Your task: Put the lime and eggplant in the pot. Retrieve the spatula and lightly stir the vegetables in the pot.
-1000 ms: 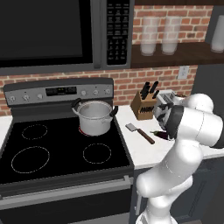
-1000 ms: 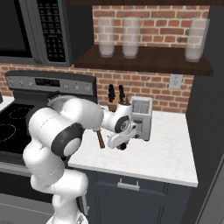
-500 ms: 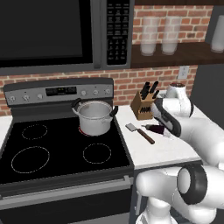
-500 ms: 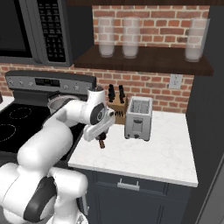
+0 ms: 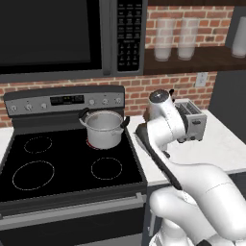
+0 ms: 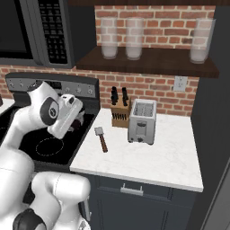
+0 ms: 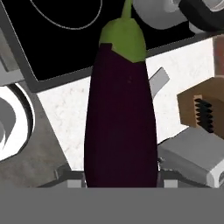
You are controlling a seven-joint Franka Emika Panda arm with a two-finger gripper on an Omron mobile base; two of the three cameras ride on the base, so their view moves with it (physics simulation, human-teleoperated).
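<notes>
1. The gripper (image 7: pixel 120 183) was clenched on the eggplant (image 7: pixel 121 109), which stood between the two dark finger tips in the hand view, its green stem cap pointing away from the hand.
2. In the right base view the eggplant (image 6: pixel 78 121) showed as a dark shape at the end of the white arm, above the right edge of the stove (image 6: pixel 45 148).
3. The pot (image 5: pixel 104 129), shiny steel with black side handles, sat on the rear right burner of the black glass cooktop (image 5: pixel 62 163); what lay inside it could not be told.
4. The spatula (image 6: pixel 101 138) lay flat on the white marble counter (image 6: pixel 157 157), its grey blade toward the wall and its brown handle toward the front edge, just beside the stove.
5. Behind the spatula a wooden knife block (image 6: pixel 119 114) with black handles stood against the red brick wall (image 6: pixel 152 90), and a silver toaster (image 6: pixel 142 121) stood just beside it on the right.
6. A black microwave (image 5: pixel 57 36) hung over the stove, whose grey control panel (image 5: pixel 65 100) ran along the back.
7. A dark wooden shelf (image 6: pixel 148 63) above the counter held three pale translucent jars (image 6: pixel 109 38).
8. A white outlet (image 6: pixel 180 83) was set in the brick, and dark blue cabinets (image 6: pixel 134 202) ran below the counter.
</notes>
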